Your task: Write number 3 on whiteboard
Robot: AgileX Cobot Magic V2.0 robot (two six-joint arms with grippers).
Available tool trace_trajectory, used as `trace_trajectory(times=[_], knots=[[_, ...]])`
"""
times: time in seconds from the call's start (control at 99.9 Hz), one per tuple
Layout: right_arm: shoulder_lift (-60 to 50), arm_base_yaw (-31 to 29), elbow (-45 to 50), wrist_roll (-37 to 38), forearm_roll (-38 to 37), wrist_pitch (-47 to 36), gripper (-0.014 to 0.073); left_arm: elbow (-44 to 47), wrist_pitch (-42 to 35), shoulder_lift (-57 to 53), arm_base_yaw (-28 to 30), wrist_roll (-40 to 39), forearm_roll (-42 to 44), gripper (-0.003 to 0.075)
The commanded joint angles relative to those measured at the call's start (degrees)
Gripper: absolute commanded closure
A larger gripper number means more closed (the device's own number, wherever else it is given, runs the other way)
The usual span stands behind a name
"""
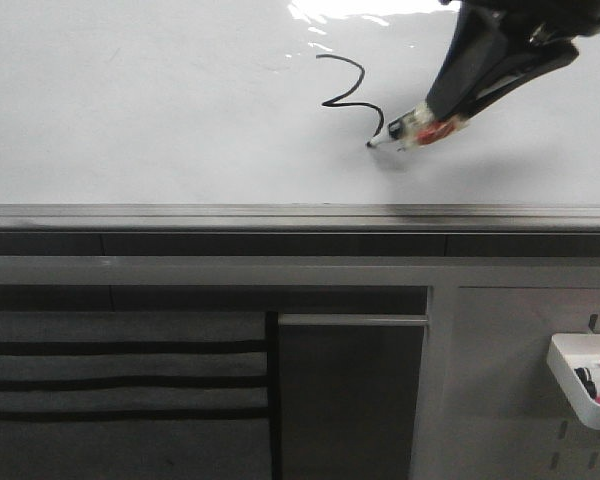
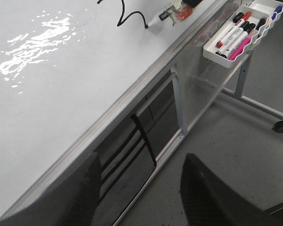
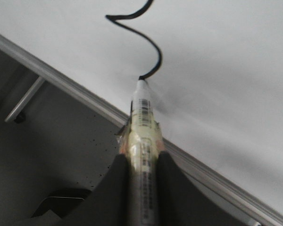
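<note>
Right gripper clamped on a marker, its tip touching the whiteboard.

Both black fingers pinch the marker's barrel, which slants down and left to the end of a thin black curvy line, the partly drawn number 3, slightly right of the board's centre. Glare shines above it. A grey rail runs along the board's near edge; below right, a white tray holds more markers. Left gripper's dark fingers sit apart, holding nothing.
</note>
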Motion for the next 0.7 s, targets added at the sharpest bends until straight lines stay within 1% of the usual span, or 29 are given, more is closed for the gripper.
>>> trace_trajectory(times=[0.0, 0.07, 0.13, 0.18, 0.3, 0.35, 0.38, 0.49, 0.54, 0.6, 0.69], knots=[[-0.1, 1.9, -1.0, 0.1, 1.3, -8.0, 0.0587, -1.6, -3.7, -0.4, 0.1, -0.5, -1.8, 0.0362], [1.2, 3.1, -2.0, 0.1, 1.3, -10.2, 0.0587, -1.6, -3.7, -0.4, 0.1, -0.5, -2.2, 0.0362], [1.9, 3.7, -3.4, 0.1, 1.4, -10.2, 0.0587, -1.6, -3.9, -0.4, 0.1, -0.5, -2.2, 0.0362], [1.9, 3.7, -4.7, 0.1, 1.9, -8.4, 0.0587, -1.6, -3.9, -0.4, 0.1, -0.5, -2.2, 0.0362], [-1.4, 4.5, -6.6, -1.0, 2.4, -0.9, 0.0587, -1.6, -3.8, -0.4, 0.1, -0.5, -2.2, 0.0362], [-3.7, 5.6, -6.6, -3.8, 2.4, 3.0, 0.0587, -1.8, -2.8, 0.3, 0.1, 1.1, -2.3, 0.0362], [-5.1, 6.7, -6.6, -7.0, 2.4, 5.5, 0.0587, -2.3, -1.8, 0.6, 0.1, 2.8, -2.7, 0.0362], [-9.9, 11.6, -6.6, -18.2, 2.4, 13.7, 0.0587, -4.2, 2.4, 3.7, -0.2, 10.7, -8.6, 0.0362], [-11.3, 14.5, -6.6, -21.9, 2.4, 14.9, 0.0587, -5.4, 4.0, 5.6, -0.8, 14.6, -10.5, 0.0362], [-12.4, 16.8, -6.6, -23.4, 2.4, 14.9, 0.0587, -6.6, 4.9, 8.0, -2.1, 16.6, -11.7, 0.0362], [-12.8, 19.1, -6.6, -28.2, 2.4, 15.2, 0.0587, -8.4, 5.7, 11.9, -4.9, 19.6, -11.6, 0.0362]])
